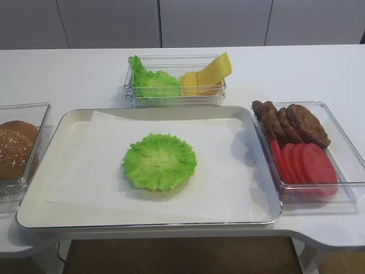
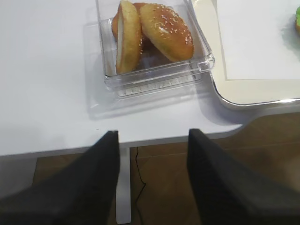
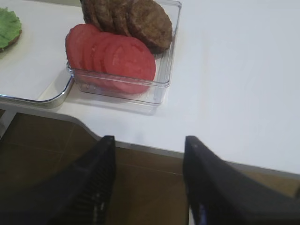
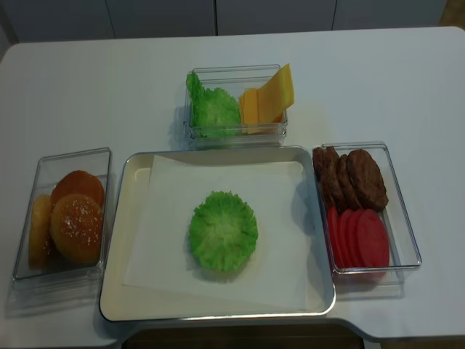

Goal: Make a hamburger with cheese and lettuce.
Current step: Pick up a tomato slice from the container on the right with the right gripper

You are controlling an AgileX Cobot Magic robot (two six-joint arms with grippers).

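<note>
The hamburger (image 1: 159, 161) is a low round stack topped by a frilly green leaf, lying on white paper in the middle of the tray (image 1: 35, 201); from above it shows as the hamburger (image 4: 223, 234). Spare lettuce (image 1: 149, 83) and cheese (image 1: 209, 74) slices share a clear box behind the tray. Neither gripper shows in the two high views. In the right wrist view my right gripper (image 3: 149, 140) hangs open and empty off the table's front edge, near the tomato box. My left gripper (image 2: 153, 134) is likewise open and empty, just in front of the bun box.
A clear box of seeded buns (image 2: 164, 30) stands left of the tray. Another clear box at the right holds brown patties (image 1: 293, 123) and red tomato slices (image 1: 303, 162). Brown floor lies below the curved table front edge (image 3: 140, 146).
</note>
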